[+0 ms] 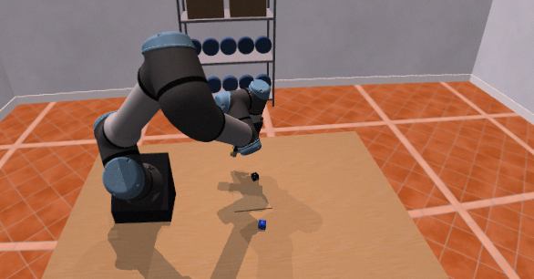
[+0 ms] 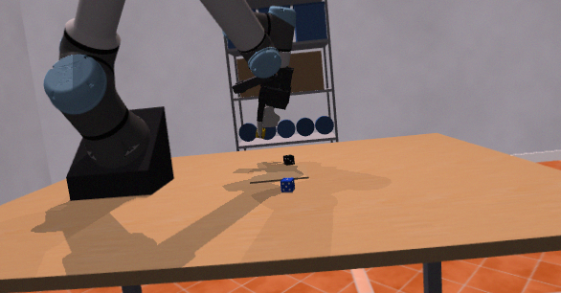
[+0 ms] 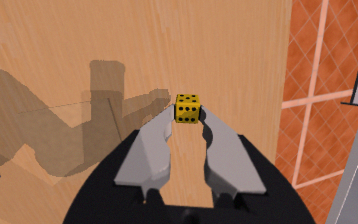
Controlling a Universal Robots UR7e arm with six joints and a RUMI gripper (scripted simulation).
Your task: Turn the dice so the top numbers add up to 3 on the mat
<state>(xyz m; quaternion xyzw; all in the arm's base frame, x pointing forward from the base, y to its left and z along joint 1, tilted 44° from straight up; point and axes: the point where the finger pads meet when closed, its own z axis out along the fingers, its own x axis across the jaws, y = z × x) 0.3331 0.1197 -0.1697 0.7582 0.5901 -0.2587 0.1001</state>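
One yellow die [image 3: 187,108] is pinched at the very tips of my gripper [image 3: 186,105], in the middle of the wrist view, high above the table [image 2: 431,192]. Its faces toward the camera show many pips. The black die [image 1: 254,176] and the blue die [image 1: 261,224] lie lower in the top view, beside a thin dark line that may be the mat's edge. My grip is shallow, so I think a quick wrist turn could let the die slip, fall and roll.
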